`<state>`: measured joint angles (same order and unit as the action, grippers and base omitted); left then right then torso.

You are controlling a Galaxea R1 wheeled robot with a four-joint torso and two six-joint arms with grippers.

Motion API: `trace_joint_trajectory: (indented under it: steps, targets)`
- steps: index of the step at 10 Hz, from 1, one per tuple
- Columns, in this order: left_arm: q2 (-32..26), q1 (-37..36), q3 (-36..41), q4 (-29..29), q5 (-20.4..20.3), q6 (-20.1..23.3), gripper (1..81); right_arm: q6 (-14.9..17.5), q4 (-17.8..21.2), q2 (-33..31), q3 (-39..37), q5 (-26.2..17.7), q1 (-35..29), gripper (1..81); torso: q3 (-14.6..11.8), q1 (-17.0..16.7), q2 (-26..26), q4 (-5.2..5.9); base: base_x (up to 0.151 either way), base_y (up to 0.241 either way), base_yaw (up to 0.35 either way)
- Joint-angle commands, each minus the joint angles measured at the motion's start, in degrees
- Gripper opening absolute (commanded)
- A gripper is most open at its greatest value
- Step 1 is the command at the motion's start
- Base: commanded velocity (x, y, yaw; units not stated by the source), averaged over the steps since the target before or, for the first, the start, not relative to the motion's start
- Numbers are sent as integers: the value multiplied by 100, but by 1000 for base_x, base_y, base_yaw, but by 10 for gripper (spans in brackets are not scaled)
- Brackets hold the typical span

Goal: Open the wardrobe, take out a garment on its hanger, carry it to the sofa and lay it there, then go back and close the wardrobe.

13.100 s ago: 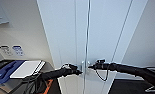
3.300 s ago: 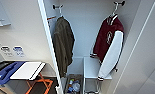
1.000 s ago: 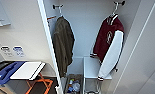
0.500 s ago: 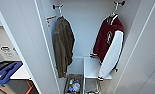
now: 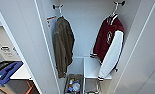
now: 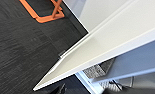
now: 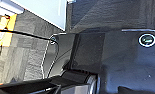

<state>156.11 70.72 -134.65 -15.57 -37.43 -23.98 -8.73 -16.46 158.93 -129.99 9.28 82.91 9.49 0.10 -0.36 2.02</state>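
The wardrobe (image 5: 85, 30) stands open in the head view, its left door (image 5: 25, 50) and right door (image 5: 143, 57) swung out toward me. Inside on the right hangs the garment (image 5: 109, 37), a maroon jacket with white sleeves. It is on a thin white hanger (image 5: 115, 10) hooked on a dark wall peg. In the left wrist view a white door (image 6: 105, 47) runs edge-on above dark carpet, and a dark bit of my left gripper (image 6: 60, 89) shows near it. The right wrist view looks down on my own dark base (image 7: 123, 57) and the carpet.
An olive-brown jacket (image 5: 63, 45) hangs on the wardrobe's left side. Below are a basket of small items (image 5: 73, 85) and a white shelf unit (image 5: 91, 67). A blue-topped table (image 5: 5, 72) stands left of the left door. An orange frame (image 6: 45, 12) sits on the carpet.
Thirteen seconds ago the doors were shut with both grippers at the handles; now they stand open. Over the last second the camera has shifted a little right, sliding the blue table toward the picture's edge.
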Motion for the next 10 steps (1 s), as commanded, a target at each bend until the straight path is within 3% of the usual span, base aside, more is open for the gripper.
trace_joint_trajectory:
  steps: [1,4,6,8,10]
  targets:
    - [-397,323,79,3575,1166,157,811,29,-508,1,134,-1146,-657,811,0,0,0,0,0,0,0]
    - [-212,790,-88,3745,1879,192,811,-24,-411,432,-728,-1104,-472,811,0,2,0,0,0,0,0]
    - [191,1045,-632,3798,2133,201,811,-50,-393,826,-1527,-1033,-270,811,0,2,0,0,0,0,0]
    - [606,1186,-1038,3877,2635,218,811,-59,-314,950,-1739,-1033,-60,811,0,-2,0,0,0,0,0]
    - [983,1265,-1397,4096,3275,218,811,-68,97,1020,-1792,-1033,152,811,0,0,0,0,0,0,0]
